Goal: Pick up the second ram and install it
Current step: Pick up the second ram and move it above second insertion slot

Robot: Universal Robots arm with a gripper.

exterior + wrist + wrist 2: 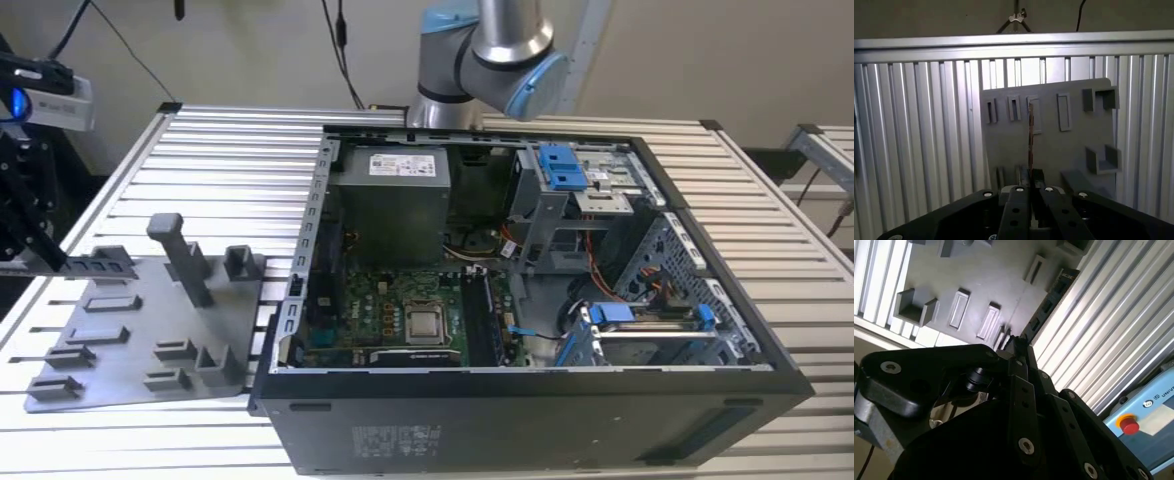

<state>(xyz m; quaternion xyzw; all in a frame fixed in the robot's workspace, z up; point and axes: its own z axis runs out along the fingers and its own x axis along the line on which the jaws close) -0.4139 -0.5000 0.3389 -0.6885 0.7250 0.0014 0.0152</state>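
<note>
Grey moulded plastic forms the single fixture plate [134,340], which lies on the slatted aluminium table [787,250] at the exterior view's left, just beside the one open computer case [534,420]. One arm [487,45] is at work, and its one gripper [54,262] sits at the left edge of that frame. Its jaws are pressed together on the second ram [104,267], a single thin dark stick. The stick juts past the fingertips over the upper left part of the plate, well apart from the case.

In the first wrist view the gripper [1030,181] holds the second ram [1030,135] edge-on, so it shows as a thin line over the fixture plate [1074,145]. In the second wrist view the gripper [1016,347] holds the second ram [1051,295] with its notched flat side showing.

The first wrist view shows four narrow slot recesses in a row on the plate, and two U-shaped brackets. The exterior view adds one tall post [180,255]. The case holds one green motherboard [387,310], one metal power supply box [391,210] and blue plastic clips [561,165] in two groups.

A white label [407,162] on the power supply box and pale print on the case's front wall are too small to read. A red button [1129,426] sits on a blue and white box whose lettering is cut off by the frame edge.

Bare slats lie open at the exterior view's right of the case. More lie beyond the plate, up to the table's raised edge rail [1014,42].
</note>
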